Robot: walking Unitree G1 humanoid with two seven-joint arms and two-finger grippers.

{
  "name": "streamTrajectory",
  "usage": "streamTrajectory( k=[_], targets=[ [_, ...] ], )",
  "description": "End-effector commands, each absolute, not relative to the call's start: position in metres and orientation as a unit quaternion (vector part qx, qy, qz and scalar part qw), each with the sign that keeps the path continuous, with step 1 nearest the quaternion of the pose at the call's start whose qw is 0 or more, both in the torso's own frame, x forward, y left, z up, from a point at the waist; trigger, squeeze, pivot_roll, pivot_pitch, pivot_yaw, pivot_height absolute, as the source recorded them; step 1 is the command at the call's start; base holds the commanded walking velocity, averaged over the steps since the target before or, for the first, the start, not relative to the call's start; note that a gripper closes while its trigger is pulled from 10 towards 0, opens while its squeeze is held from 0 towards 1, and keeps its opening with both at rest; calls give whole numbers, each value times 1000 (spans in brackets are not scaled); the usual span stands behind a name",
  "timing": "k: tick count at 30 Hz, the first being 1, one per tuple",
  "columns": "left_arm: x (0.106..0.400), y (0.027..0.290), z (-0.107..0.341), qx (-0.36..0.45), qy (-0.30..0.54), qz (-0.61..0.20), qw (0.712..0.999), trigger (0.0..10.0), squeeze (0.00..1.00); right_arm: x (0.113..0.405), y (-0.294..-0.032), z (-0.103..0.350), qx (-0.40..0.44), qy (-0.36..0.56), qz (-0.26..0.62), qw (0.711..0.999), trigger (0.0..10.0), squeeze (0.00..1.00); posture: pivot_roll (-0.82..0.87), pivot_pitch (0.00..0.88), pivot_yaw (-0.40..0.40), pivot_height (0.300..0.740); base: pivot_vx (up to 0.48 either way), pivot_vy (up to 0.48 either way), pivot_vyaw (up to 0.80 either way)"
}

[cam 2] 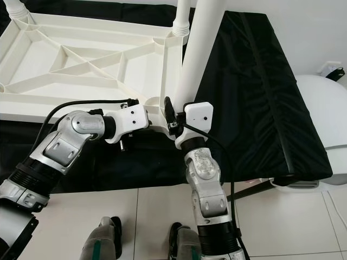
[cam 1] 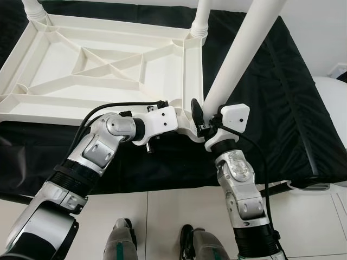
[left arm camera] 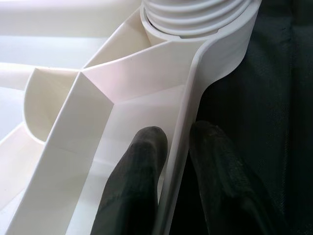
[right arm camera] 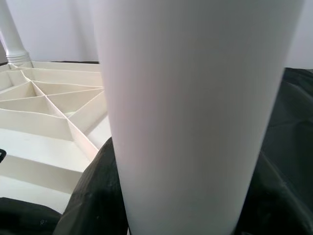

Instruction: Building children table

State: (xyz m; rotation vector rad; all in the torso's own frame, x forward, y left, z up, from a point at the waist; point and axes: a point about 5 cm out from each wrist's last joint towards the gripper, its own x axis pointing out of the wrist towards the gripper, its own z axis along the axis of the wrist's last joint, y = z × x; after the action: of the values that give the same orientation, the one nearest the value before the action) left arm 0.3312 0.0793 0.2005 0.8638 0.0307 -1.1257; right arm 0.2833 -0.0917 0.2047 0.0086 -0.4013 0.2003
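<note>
While the white plastic tabletop (cam 1: 108,70) lay upside down on a black cloth-covered surface (cam 1: 271,108), its ribbed underside facing up, both grippers worked at its near corner. The left gripper (left arm camera: 178,147) was clenched on the tabletop's rim (left arm camera: 188,112): one black finger (left arm camera: 139,171) sat inside the rim wall and the other outside it against the cloth, with the thin edge pinched between them. Just beyond those fingertips, the threaded end of a white table leg (left arm camera: 195,14) sat in the corner socket. The right gripper (cam 1: 209,122) grasped that same white table leg (cam 1: 244,49) low on its shaft, a black finger on either side of the round tube, and the leg rose tilted from the corner between the jaws. Farther from the jaws, two more legs (cam 1: 199,16) stood in the far corner sockets. White floor tiles (cam 1: 168,216) lay beneath the arms.
</note>
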Motion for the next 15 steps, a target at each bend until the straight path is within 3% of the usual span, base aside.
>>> streamTrajectory(
  k=[1,12,14,15],
  targets=[
    [333,82,203,403,9,-505,763,10000,0,283,-105,182,-6,-148,24,989,10000,0,86,229,-25,740,0,0,0],
    [332,82,203,403,10,-507,762,10000,0,281,-102,178,5,-129,0,992,10000,0,86,228,-25,740,0,0,0],
    [332,82,202,404,10,-507,762,10000,0,282,-101,177,9,-127,3,992,10000,506,87,225,-25,740,0,0,0],
    [332,82,202,404,10,-507,762,10000,0,282,-101,177,9,-127,3,992,10000,506,87,225,-25,740,0,0,0]
  ],
)
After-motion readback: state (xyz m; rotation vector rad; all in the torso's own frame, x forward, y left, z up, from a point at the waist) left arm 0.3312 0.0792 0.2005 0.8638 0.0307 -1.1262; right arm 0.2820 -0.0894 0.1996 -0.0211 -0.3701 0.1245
